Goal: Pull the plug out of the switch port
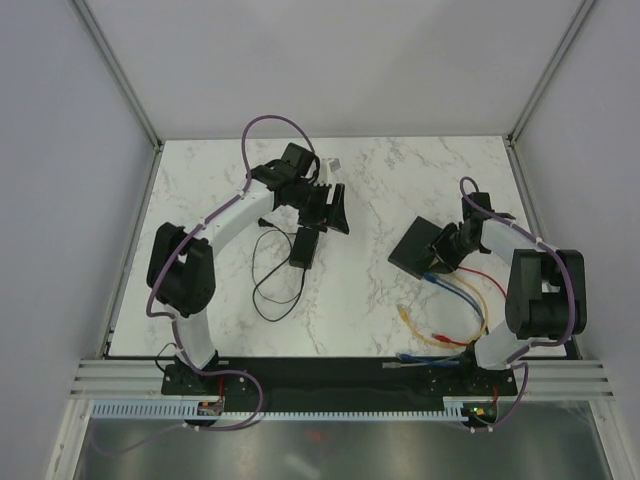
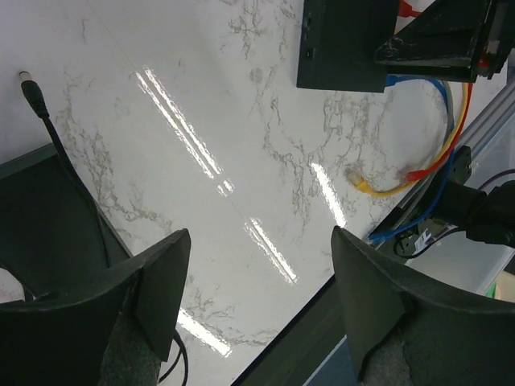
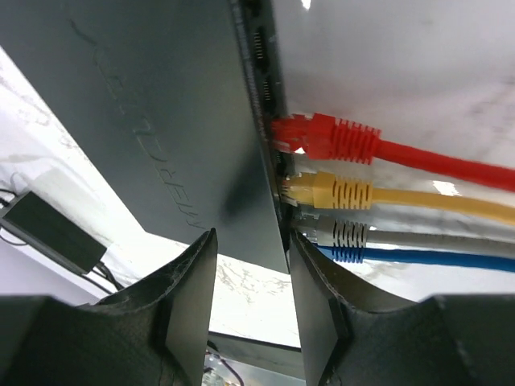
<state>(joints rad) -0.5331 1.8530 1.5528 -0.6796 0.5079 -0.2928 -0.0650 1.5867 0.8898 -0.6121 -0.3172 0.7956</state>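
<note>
The switch (image 1: 418, 250) lies on the surface (image 1: 370, 170) at the right: a light, rigid box, likely to slide if a plug is tugged unbraced. The red plug (image 3: 334, 137), one of four seated along its edge, looks stiff and probably latched, best pinched at its ribbed boot. The right fingers (image 3: 189, 297) straddle the switch's corner, part-way apart; contact I cannot tell. The left fingers (image 2: 161, 281) are spread, empty. Only the right wrist view shows the plugs in their sockets; the top view shows the arms well apart.
</note>
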